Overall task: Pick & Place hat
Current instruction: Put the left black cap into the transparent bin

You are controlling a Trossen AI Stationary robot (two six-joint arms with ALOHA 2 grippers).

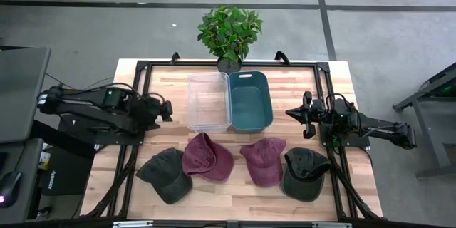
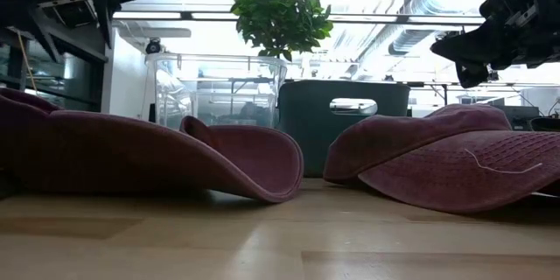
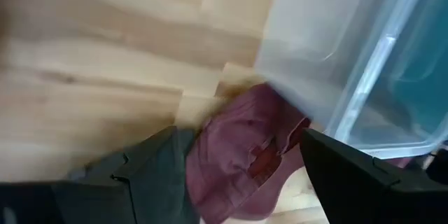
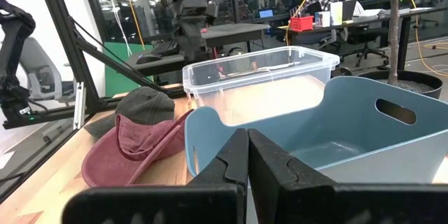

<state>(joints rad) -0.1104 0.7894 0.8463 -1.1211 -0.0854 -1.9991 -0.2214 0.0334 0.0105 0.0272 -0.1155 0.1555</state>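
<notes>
A wooden table [image 1: 235,196] is seen from above, with a robot arm at each side and four hats in a row along its near half.

At the left edge, the left gripper [image 1: 167,109] hangs above the bare wood just left of a clear plastic bin [image 1: 209,101]. Its fingers stand apart and hold nothing.

Going left to right, the near row begins with a dark grey cap [image 1: 166,174]. Touching its right side is a maroon cap [image 1: 206,157], which lies just in front of the clear bin. A second maroon cap [image 1: 264,160] follows, apart from the first. Last is another dark grey cap [image 1: 305,172], pressed against its maroon neighbour.

Behind the hats, at the table's middle, the clear bin stands side by side with a teal bin [image 1: 249,100] on its right. A potted plant [image 1: 229,34] stands at the far edge behind both bins.

At the right, the right gripper [image 1: 308,114] hovers just right of the teal bin, its fingers pressed together on nothing.
</notes>
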